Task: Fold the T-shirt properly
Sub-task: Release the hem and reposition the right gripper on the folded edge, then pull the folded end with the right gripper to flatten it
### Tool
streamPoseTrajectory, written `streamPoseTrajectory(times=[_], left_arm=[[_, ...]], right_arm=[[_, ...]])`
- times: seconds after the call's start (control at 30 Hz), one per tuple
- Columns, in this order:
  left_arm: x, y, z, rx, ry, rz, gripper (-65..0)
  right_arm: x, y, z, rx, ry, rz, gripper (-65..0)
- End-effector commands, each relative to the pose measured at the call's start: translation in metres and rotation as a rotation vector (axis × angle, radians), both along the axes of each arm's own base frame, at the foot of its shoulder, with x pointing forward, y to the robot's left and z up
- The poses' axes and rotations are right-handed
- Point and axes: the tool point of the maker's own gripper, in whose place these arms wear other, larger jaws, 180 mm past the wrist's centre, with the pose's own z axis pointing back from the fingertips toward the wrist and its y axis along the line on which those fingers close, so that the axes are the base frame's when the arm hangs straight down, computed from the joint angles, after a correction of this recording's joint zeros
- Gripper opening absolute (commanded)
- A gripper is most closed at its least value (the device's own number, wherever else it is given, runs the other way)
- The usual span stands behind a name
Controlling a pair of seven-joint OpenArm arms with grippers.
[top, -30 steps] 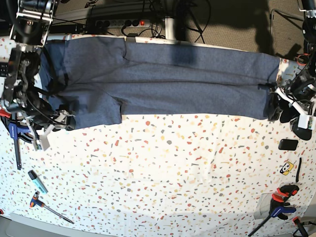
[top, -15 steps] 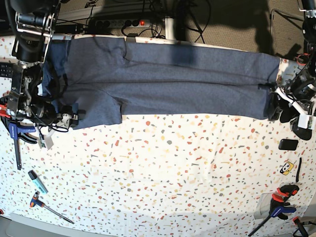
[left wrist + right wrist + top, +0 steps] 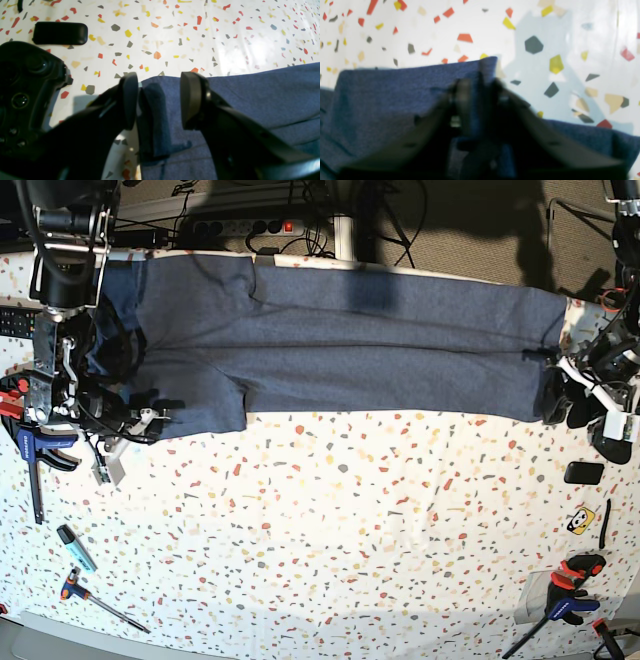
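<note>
T-shirt (image 3: pixel 340 345) lies as long band along far worktop (image 3: pixel 350 520) edge. Right tool (image 3: pixel 476 97) closing on T-shirt corner, blurred view, probably hem, for lifting fold. Left tool (image 3: pixel 158 100) released, straddling upright fabric ridge at T-shirt's opposite end, poised to pinch.

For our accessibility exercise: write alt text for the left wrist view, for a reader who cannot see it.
Two black fingers of the left gripper stand apart around an upturned fold of a navy T-shirt. The shirt lies on a white speckled table, and a small black object rests at upper left.
</note>
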Motion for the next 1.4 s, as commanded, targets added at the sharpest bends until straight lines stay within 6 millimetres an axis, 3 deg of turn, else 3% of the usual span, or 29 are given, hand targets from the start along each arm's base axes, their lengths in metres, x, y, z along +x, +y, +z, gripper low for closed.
streamPoseTrajectory(times=[0.0, 0.13, 0.3, 0.43, 0.7, 1.0, 1.37], left_arm=[[0.007, 0.003, 0.016, 0.005, -0.055, -0.004, -38.3], [0.006, 0.004, 0.015, 0.010, -0.047, -0.005, -38.3], [0.006, 0.005, 0.013, 0.025, -0.042, -0.005, -38.3], [0.006, 0.005, 0.013, 0.025, -0.041, -0.005, -38.3], [0.006, 0.005, 0.013, 0.031, -0.043, -0.005, -38.3], [0.006, 0.005, 0.013, 0.031, -0.043, -0.005, -38.3], [0.006, 0.005, 0.013, 0.032, -0.042, -0.005, -38.3]], right_arm=[[0.013, -0.007, 0.017, -0.012, -0.050, -0.004, -65.0], [0.017, -0.008, 0.025, -0.024, -0.071, 0.008, -65.0], [0.028, 0.006, 0.063, -0.066, -0.175, 0.105, -65.0], [0.024, 0.018, 0.085, -0.102, -0.237, 0.155, -65.0], [-0.031, 0.051, 0.081, -0.116, -0.252, 0.261, -65.0], [-0.093, 0.097, 0.090, -0.083, -0.311, 0.368, -65.0], [-0.133, 0.116, 0.068, 0.013, -0.287, 0.363, -65.0]])
